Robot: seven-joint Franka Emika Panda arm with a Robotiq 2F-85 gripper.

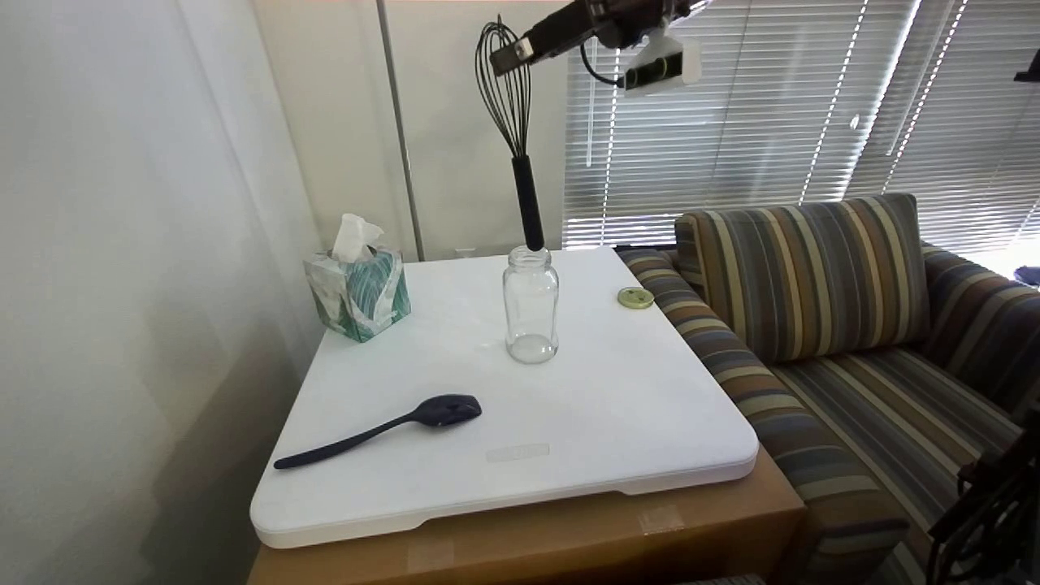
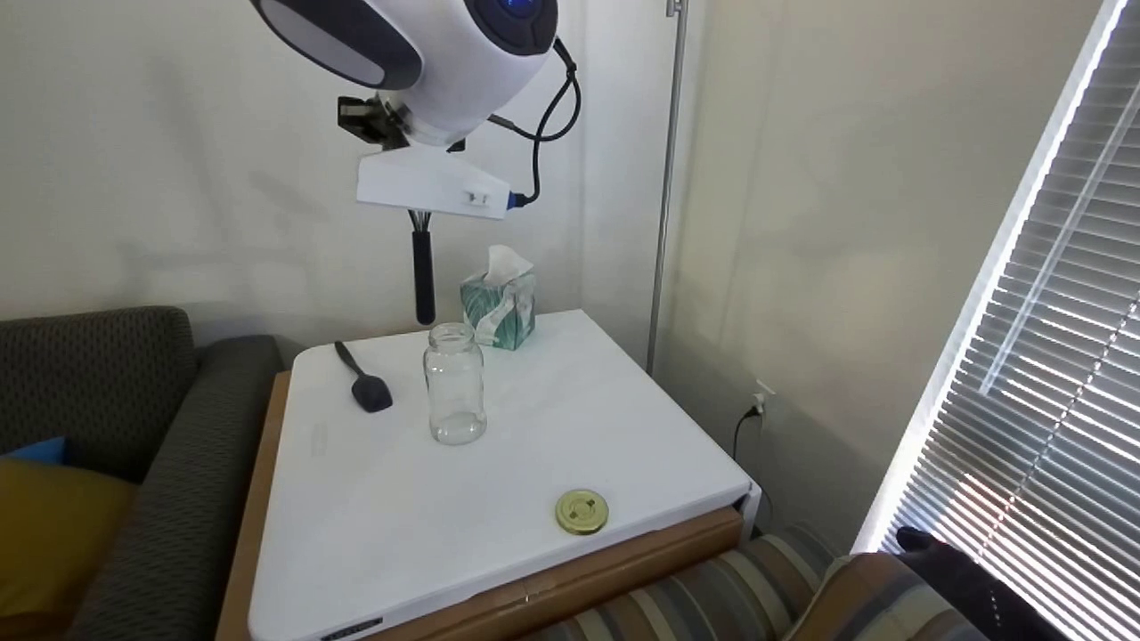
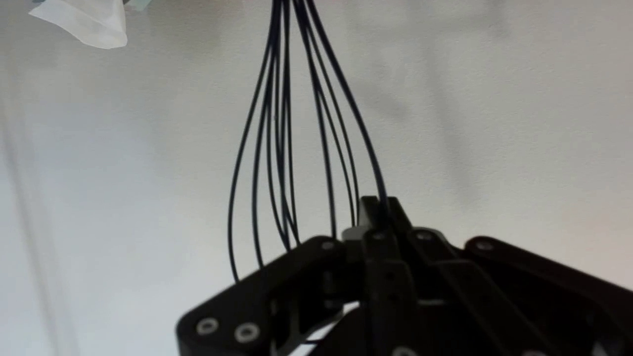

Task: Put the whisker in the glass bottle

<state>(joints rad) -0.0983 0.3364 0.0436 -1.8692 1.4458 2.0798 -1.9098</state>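
The whisker (image 1: 528,203) hangs almost upright with its black handle down and its wire loops up; it also shows in an exterior view (image 2: 423,276) and in the wrist view (image 3: 364,127). My gripper (image 1: 507,60) is shut on one side of its wire loops; the fingertips show in the wrist view (image 3: 381,210). The clear glass bottle (image 1: 531,305) stands upright and open on the white table, also in an exterior view (image 2: 455,387). The handle tip overlaps the bottle's rim in an exterior view, but lies above and to the side of the mouth in an exterior view (image 2: 426,318).
A black spoon (image 1: 443,410) lies on the white table (image 1: 617,431). A teal-and-white tissue box (image 1: 366,294) stands by the wall behind. A yellow-green lid (image 2: 582,512) lies near the table edge. A striped armchair (image 1: 804,284) adjoins the table.
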